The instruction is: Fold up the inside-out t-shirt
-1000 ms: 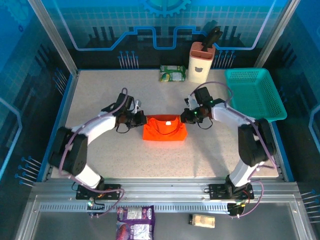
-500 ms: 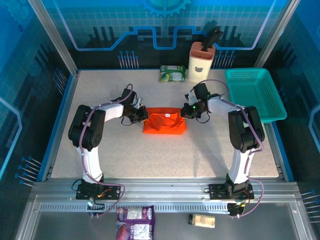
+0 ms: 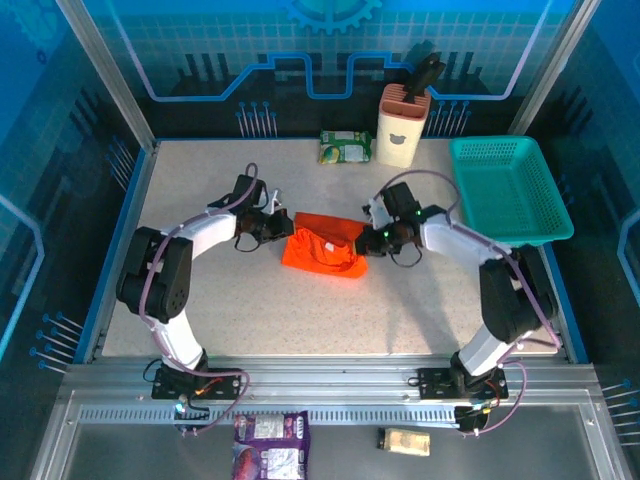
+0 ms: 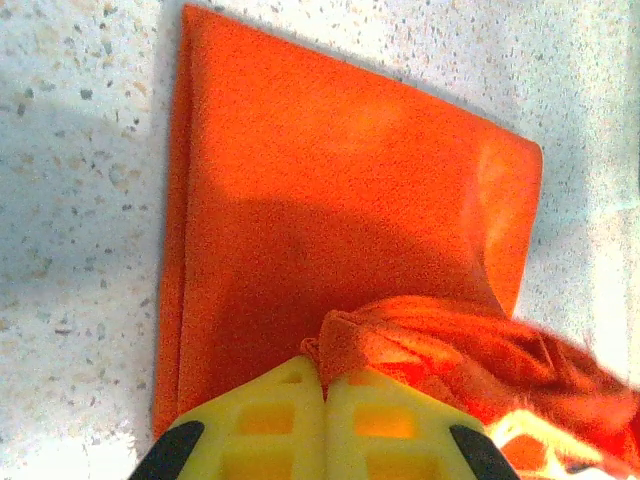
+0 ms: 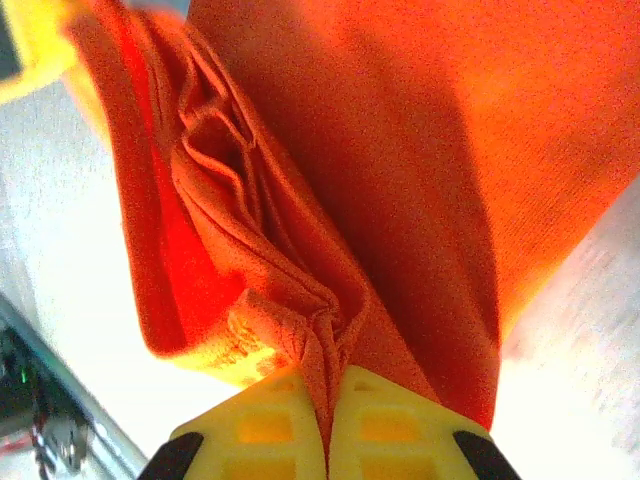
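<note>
The inside-out t-shirt [image 3: 322, 248] is bright orange and lies partly folded at the middle of the table, its far edge lifted and tilted. My left gripper [image 3: 284, 226] is shut on the cloth at the shirt's upper left corner. In the left wrist view the yellow fingers [image 4: 270, 420] pinch a bunched fold of the t-shirt [image 4: 330, 230] over a flat layer. My right gripper [image 3: 366, 237] is shut on the shirt's upper right corner. In the right wrist view its fingers [image 5: 385, 430] clamp a gathered pleat of the t-shirt [image 5: 400, 150], which hangs in folds above the table.
A teal mesh basket [image 3: 510, 190] stands at the right edge of the table. At the back are a cream holder [image 3: 403, 122] with a dark tool in it and a green packet [image 3: 345, 147]. Two packets [image 3: 271, 445] lie below the front rail.
Both grippers still hold the shirt's far edge lifted. The lifted cloth now leans over the lower layer, and the shirt looks skewed, its right end lower than before.
</note>
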You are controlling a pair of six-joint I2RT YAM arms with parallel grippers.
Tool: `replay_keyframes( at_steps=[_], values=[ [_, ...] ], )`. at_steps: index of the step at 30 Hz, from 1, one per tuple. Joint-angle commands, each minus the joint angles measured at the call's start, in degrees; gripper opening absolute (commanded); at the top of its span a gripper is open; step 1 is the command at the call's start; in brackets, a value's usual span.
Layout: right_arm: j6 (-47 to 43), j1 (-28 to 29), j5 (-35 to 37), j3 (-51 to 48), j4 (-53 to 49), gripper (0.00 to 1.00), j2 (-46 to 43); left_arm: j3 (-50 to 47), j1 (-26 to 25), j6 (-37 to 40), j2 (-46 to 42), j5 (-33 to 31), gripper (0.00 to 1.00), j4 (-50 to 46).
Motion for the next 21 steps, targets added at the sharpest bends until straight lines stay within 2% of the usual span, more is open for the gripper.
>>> replay_keyframes(
  at_steps=[1, 7, 9, 14, 21],
  values=[
    [6.8, 2.4, 1.4, -5.8, 2.1, 0.00, -3.9, -0.7, 0.1, 3.0, -0.6, 0.1, 0.00, -2.6],
    [8.7, 2.0, 4.7, -6.2, 4.2, 0.13, -0.2, 4.0, 0.1, 5.8, 5.7, 1.1, 0.00, -2.8],
    [7.2, 1.3, 5.9, -4.7, 3.5, 0.14, 0.8, 5.8, 0.2, 6.5, 7.1, 0.9, 0.00, -3.3],
    [0.2, -1.8, 5.8, 1.5, -0.3, 0.14, 2.2, 7.8, 0.2, 6.9, 8.3, 1.2, 0.00, -2.9],
    [-14.2, -4.9, 1.6, 12.4, -11.0, 0.36, 5.6, 10.3, 0.2, 8.5, 9.2, 1.0, 0.00, -4.9]
  ],
)
